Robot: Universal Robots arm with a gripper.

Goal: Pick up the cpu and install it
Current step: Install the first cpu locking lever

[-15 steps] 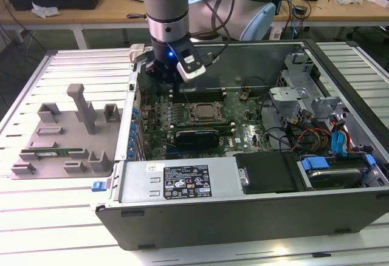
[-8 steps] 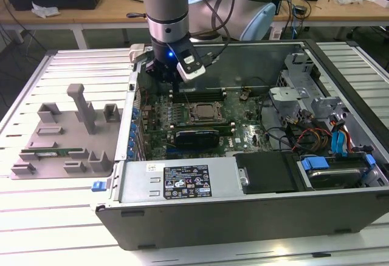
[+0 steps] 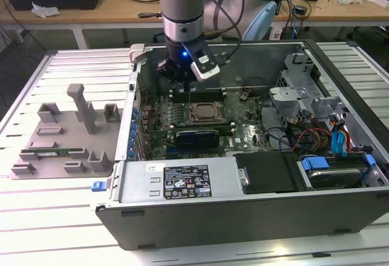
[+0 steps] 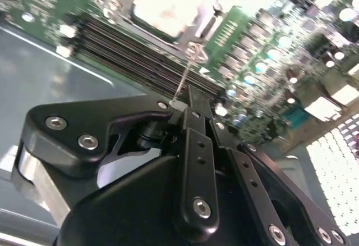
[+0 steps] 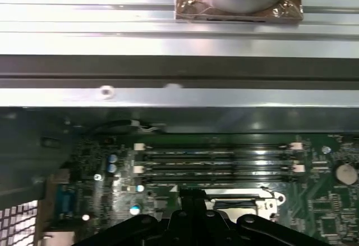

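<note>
1. Your gripper [image 4: 193, 97] is hovering with fingers pinched together, holding nothing visible.
2. The cpu [image 3: 202, 112] is sitting in the motherboard socket [image 3: 203, 121], at 5 o'clock from the fingertips in the exterior view.

The end effector [image 4: 190, 108], fingers together, hangs just behind the socketed cpu [image 4: 165, 1].

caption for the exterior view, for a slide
Gripper lowered inside the open computer case, just behind the motherboard's processor socket; grey tray on the exterior view's left.
</note>
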